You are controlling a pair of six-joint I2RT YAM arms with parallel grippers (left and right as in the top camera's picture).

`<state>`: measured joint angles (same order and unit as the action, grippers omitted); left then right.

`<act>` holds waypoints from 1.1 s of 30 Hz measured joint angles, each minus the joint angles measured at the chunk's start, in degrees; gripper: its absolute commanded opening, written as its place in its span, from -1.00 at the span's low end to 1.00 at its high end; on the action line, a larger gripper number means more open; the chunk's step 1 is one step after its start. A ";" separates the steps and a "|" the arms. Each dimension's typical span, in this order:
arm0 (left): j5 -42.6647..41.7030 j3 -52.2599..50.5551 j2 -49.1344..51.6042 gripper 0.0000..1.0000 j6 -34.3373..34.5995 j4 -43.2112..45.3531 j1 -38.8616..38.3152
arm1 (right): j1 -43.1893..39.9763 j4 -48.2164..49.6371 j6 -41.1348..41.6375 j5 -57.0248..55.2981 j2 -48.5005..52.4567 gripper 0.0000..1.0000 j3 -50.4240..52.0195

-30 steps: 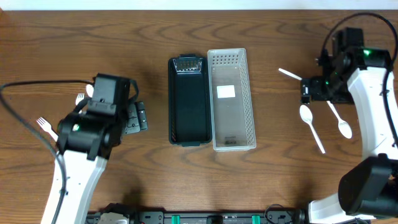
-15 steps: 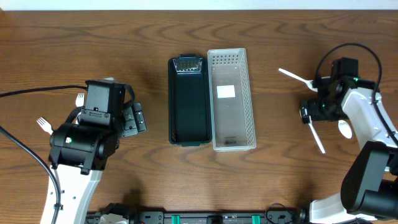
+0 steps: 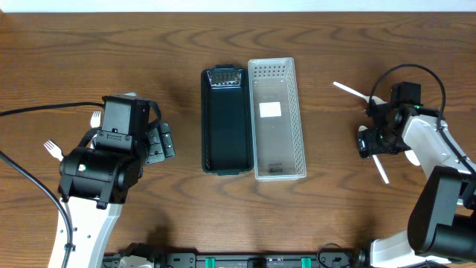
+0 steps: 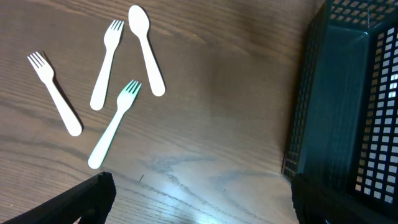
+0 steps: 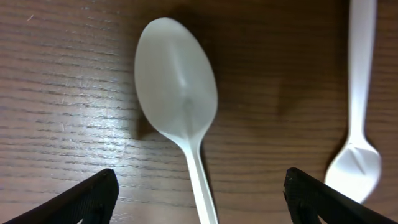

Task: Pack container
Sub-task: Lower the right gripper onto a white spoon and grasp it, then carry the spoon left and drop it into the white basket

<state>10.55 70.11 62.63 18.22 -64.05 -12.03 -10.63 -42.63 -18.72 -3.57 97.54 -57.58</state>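
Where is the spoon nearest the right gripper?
Right wrist view: the spoon lies flat on the table, between the open fingers of the right gripper, with another white utensil alongside.

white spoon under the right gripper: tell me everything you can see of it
The white spoon looks like smooth, glossy plastic, with an oval bowl and a thin handle. It lies flat on the wooden table, whole. The right gripper hangs over its handle, jaws open either side, not touching it. A second white utensil lies beside it, apart.
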 measured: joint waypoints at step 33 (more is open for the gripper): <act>0.00 0.00 0.00 0.87 0.00 0.00 0.00 | 1.36 1.55 8.90 0.33 5.79 -0.98 -1.33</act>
<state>10.55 70.11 62.63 18.22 -64.05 -12.03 -9.28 -41.08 -9.82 -3.25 103.33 -58.92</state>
